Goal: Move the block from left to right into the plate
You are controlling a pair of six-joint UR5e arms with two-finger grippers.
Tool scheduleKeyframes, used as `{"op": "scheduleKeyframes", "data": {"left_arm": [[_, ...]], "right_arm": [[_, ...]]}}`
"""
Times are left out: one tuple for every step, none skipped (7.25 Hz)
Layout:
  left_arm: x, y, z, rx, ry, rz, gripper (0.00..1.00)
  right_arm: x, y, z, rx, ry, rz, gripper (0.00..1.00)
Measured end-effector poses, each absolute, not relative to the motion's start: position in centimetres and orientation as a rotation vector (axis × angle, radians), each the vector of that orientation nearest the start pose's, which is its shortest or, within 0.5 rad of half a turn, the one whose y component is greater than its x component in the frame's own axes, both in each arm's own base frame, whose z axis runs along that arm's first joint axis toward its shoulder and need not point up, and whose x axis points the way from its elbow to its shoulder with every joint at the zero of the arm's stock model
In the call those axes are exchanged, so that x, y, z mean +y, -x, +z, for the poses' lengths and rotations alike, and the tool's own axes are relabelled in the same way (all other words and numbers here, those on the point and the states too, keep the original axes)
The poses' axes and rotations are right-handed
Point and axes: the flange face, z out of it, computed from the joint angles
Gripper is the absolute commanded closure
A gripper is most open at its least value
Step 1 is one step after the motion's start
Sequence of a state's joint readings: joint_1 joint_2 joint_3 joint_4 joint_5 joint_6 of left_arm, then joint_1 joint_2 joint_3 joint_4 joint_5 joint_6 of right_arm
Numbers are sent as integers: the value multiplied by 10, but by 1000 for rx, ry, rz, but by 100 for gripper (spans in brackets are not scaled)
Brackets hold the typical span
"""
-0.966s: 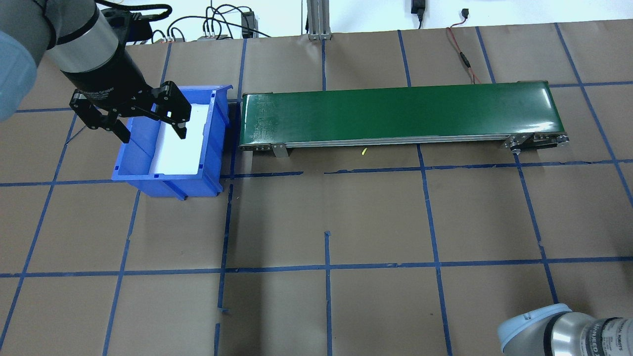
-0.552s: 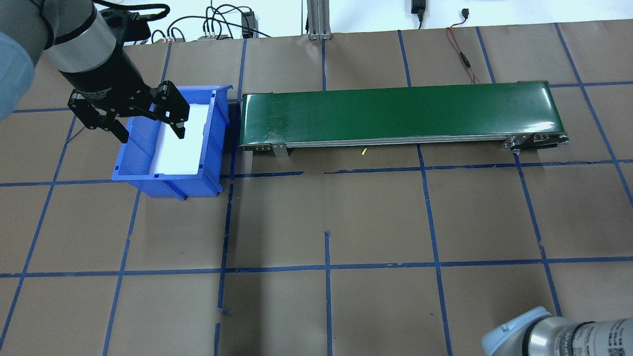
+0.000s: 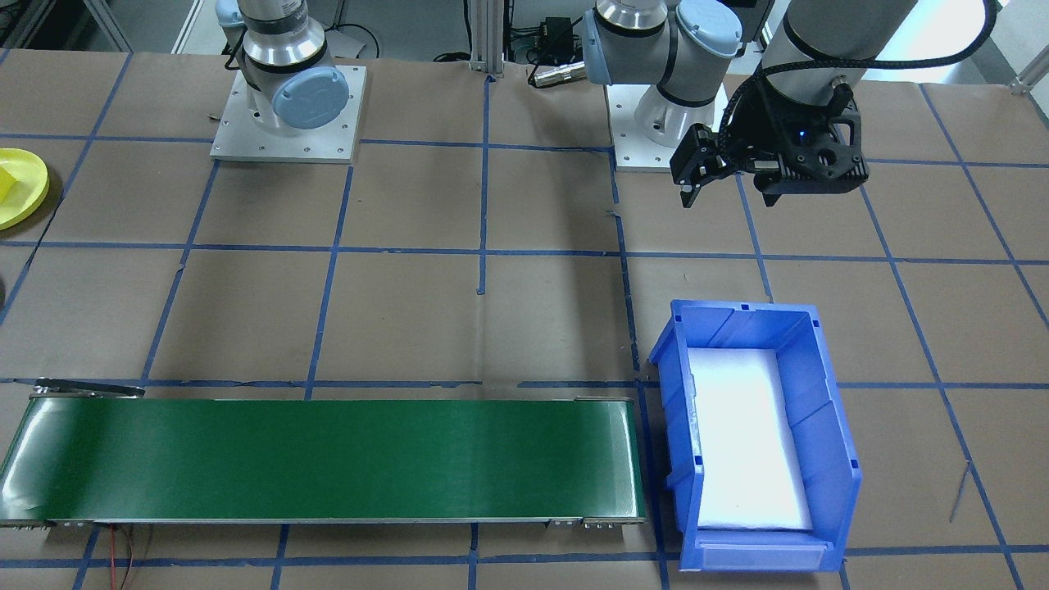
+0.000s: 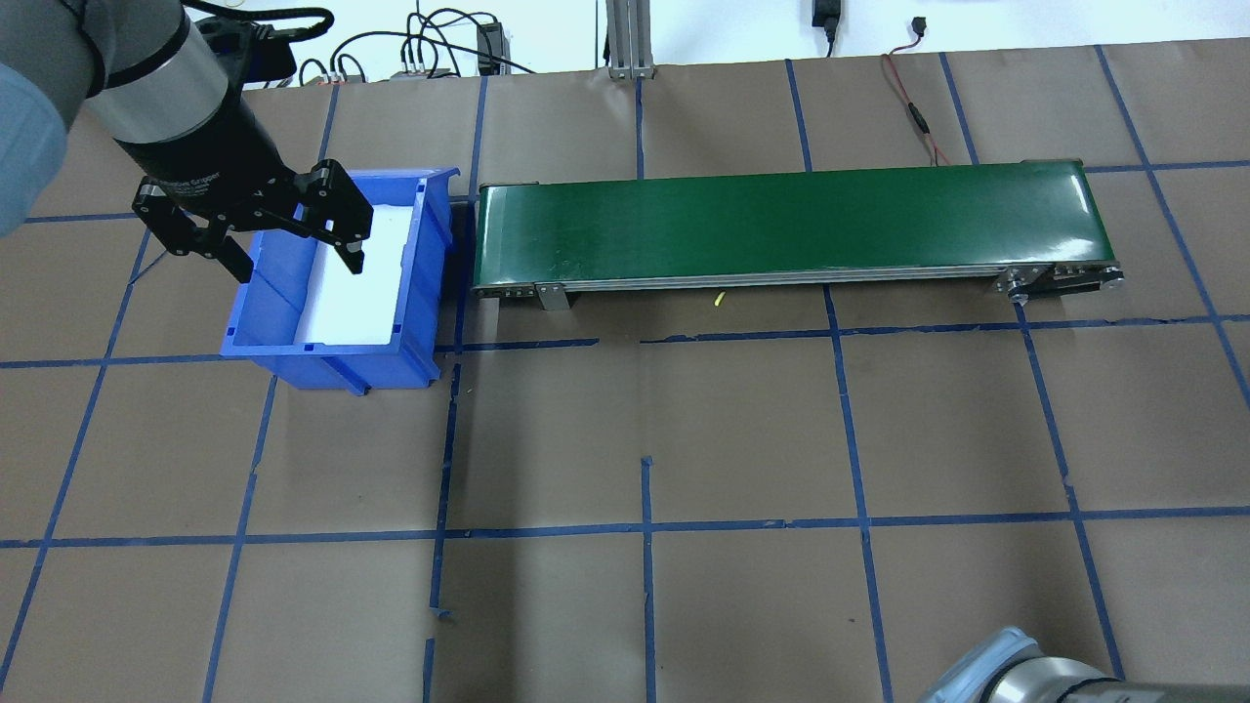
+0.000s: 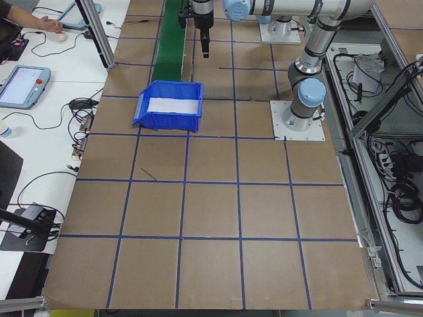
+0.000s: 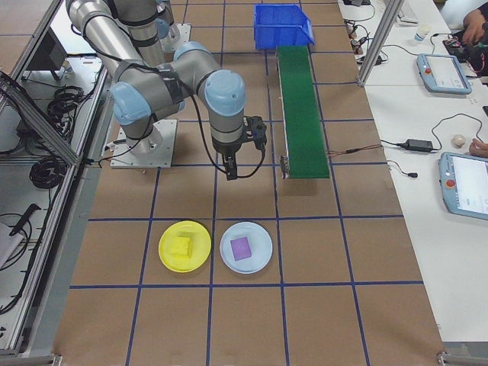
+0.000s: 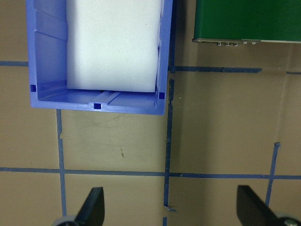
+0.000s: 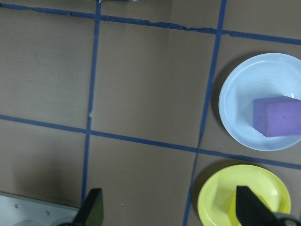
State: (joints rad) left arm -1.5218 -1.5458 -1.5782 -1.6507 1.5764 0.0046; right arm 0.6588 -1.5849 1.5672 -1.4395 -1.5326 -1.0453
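Note:
A yellow block (image 6: 181,247) lies in the yellow plate (image 6: 167,259), whose edge shows far left in the front-facing view as the plate (image 3: 24,205). My right gripper (image 6: 231,169) hangs open and empty over the brown table, short of the plate (image 8: 221,193) seen in the right wrist view. Nothing is between the fingers of the right gripper (image 8: 171,209). My left gripper (image 4: 296,266) is open and empty, high above the table, just short of the blue bin (image 4: 415,293). The bin holds only a white foam liner.
A purple block (image 8: 277,115) sits in a pale blue plate (image 8: 240,108) beside the yellow one. A green conveyor belt (image 4: 781,220) runs from the bin toward the right. Operators' hands and tablets lie on side tables beyond the work table.
The right arm's wrist has slid down and left in the overhead view, nearly out of it. The left gripper has shifted only slightly and stays open.

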Motion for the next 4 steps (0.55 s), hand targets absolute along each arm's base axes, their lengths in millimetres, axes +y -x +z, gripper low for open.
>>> {"op": "scheduleKeyframes", "data": {"left_arm": [[-481,109,489,3135,69,97,0],[-480,109,489,3135,69,97,0],[-480,109,489,3135,69,96,0],[-480,109,489,3135,67,96,0]], "right_arm": [[-417,240,490,3019,116,113,0],[-436,181,495,3032,0,191,0],[-457,116,504,3066,-74,210,0],[-475,42,514,3104,-115,185,0]]}}
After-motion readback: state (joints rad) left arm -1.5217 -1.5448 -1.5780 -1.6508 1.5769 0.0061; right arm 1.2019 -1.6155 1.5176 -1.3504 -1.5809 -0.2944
